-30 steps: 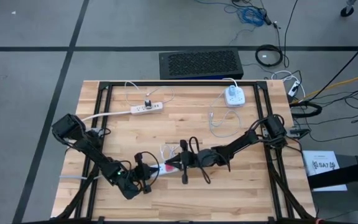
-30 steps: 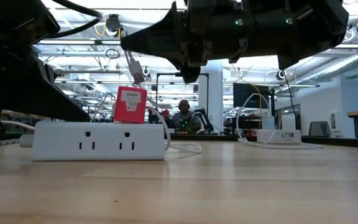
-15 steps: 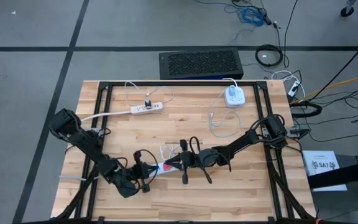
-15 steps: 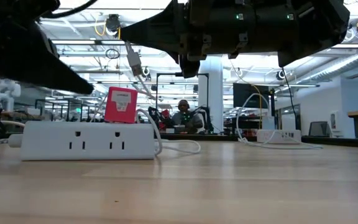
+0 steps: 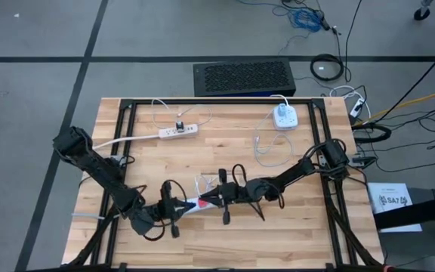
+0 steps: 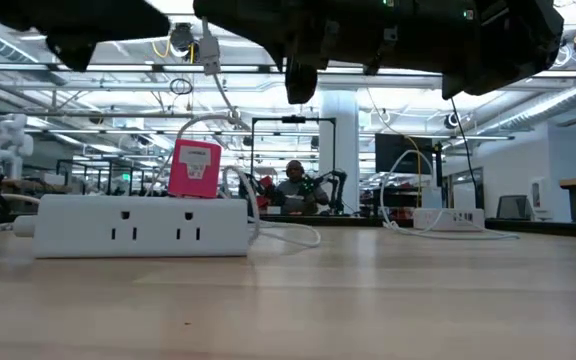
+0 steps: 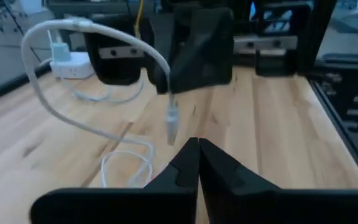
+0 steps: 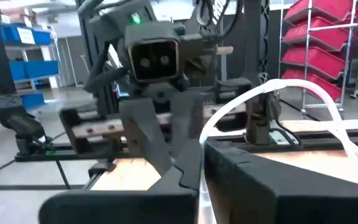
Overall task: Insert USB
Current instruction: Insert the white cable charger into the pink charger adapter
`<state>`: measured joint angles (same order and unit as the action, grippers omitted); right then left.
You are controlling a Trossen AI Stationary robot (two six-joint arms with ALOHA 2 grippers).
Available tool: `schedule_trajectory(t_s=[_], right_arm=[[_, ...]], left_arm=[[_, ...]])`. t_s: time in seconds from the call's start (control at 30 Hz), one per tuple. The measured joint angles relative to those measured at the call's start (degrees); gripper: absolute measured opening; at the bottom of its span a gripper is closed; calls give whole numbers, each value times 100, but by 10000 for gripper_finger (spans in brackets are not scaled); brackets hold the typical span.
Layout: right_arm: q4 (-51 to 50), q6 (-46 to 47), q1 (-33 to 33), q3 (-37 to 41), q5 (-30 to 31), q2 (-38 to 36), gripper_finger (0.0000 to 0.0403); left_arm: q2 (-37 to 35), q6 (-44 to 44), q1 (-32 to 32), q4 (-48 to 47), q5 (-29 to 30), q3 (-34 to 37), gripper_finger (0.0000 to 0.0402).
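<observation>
A white power strip (image 6: 133,226) lies flat on the wooden table, near its near edge. A pink-red charger block (image 6: 195,168) is plugged into its top; in the high view the block (image 5: 200,202) sits between the two grippers. My right gripper (image 5: 207,200) hovers above the strip, shut on a white USB cable, and the silver plug (image 6: 211,62) hangs over the charger without touching it. My left gripper (image 7: 197,152) is shut. It floats above the strip's left end (image 5: 178,211), facing the right gripper, and touches nothing that I can see. My right gripper pinches the white USB cable between its two fingers just behind the plug (image 7: 173,121). The plug sticks out below the fingers, pointing down toward the table, lifted clear. The cable (image 8: 291,84) arches up out of the fingers in a slack loop and trails onto the table.
A second white power strip (image 5: 178,130) and a white adapter (image 5: 284,117) with a coiled cable lie toward the far edge. Black frame rails (image 5: 127,151) run along the table's sides. A black box (image 5: 242,78) sits beyond the far edge. A person (image 6: 293,185) sits in the room behind.
The left gripper has lifted off the strip's left end and risen; its arm has swung toward the table's left. The strip with its charger slid slightly toward the left edge, then stayed. The right gripper has carried the plug a little higher.
</observation>
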<state>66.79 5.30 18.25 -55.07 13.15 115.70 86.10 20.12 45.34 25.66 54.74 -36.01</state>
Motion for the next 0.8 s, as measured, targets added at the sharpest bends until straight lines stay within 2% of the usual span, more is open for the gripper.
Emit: schedule_trajectory(t_s=[0.2,0.53,0.8], right_arm=[[175,-26,85,0,-26,0,0],[232,-42,100,-4,-118,0,0],[225,-42,100,-4,-120,0,0]], left_arm=[[-2,-247,-213,324,-73,-4,47],[1,-271,-590,847,-1041,-4,121],[1,-258,-890,884,-1291,-4,130]])
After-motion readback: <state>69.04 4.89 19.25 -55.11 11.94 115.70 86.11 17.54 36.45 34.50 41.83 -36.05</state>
